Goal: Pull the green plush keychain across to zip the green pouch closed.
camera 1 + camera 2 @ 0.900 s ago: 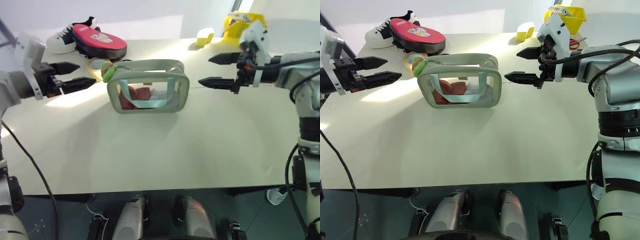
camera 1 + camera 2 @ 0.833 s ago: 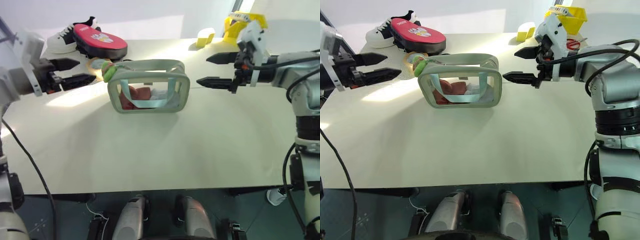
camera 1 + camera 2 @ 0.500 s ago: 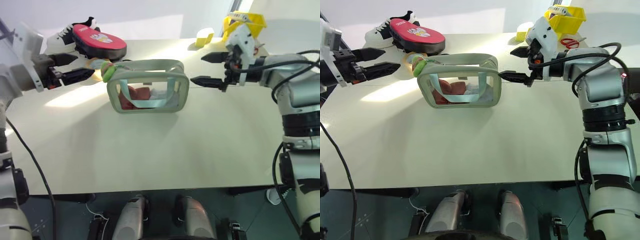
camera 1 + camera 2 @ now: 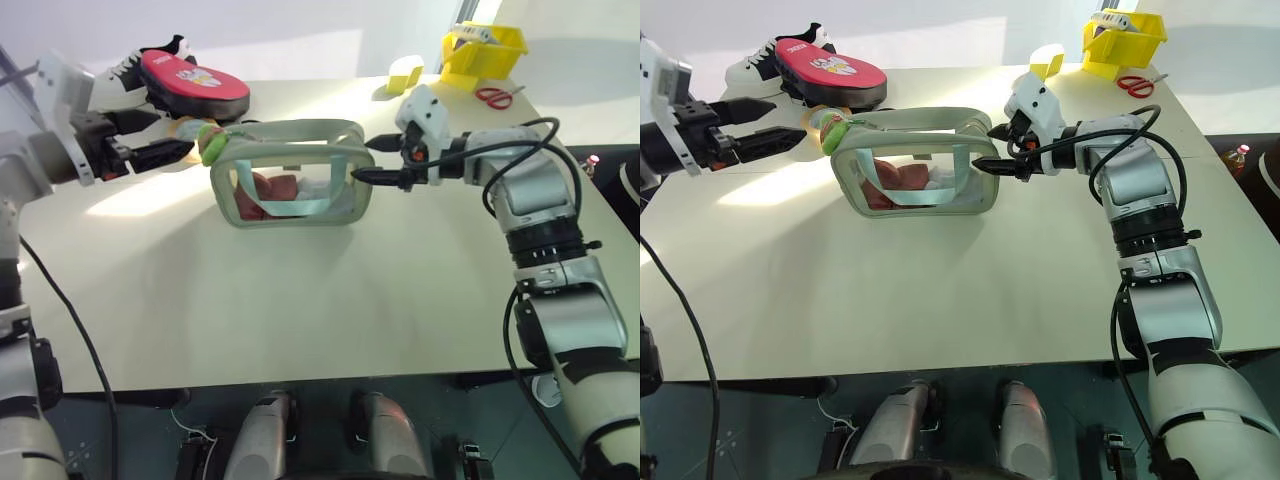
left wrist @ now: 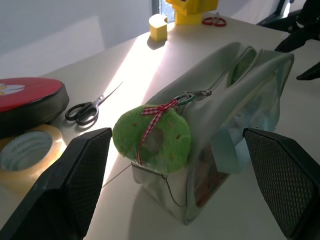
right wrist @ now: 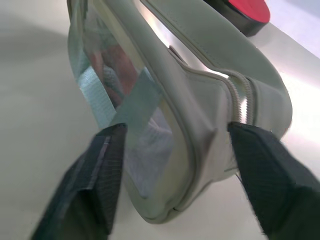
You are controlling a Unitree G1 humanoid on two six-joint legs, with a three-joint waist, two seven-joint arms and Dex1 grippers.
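Note:
The green pouch (image 4: 290,180) lies on the table with its top zipper open and red and white contents showing through the clear side. The green plush keychain (image 4: 212,146) hangs at its left end, a red-checked ribbon tied on it (image 5: 152,132). My left gripper (image 4: 168,134) is open just left of the keychain and level with it, not touching. My right gripper (image 4: 368,161) has come in from the right. Its fingers (image 6: 107,180) are closing around the pouch's right end (image 6: 200,130).
Behind the pouch's left end lie a red oval pad (image 4: 195,85), a sneaker (image 4: 118,72), a tape roll (image 5: 27,150) and black scissors (image 5: 92,105). A yellow bin (image 4: 483,50), a yellow block (image 4: 407,72) and red scissors (image 4: 490,97) sit at the far right.
My right arm has swung left across the table until its fingers reached the pouch's right end, and they are narrowing around it. The left gripper stays open beside the keychain.

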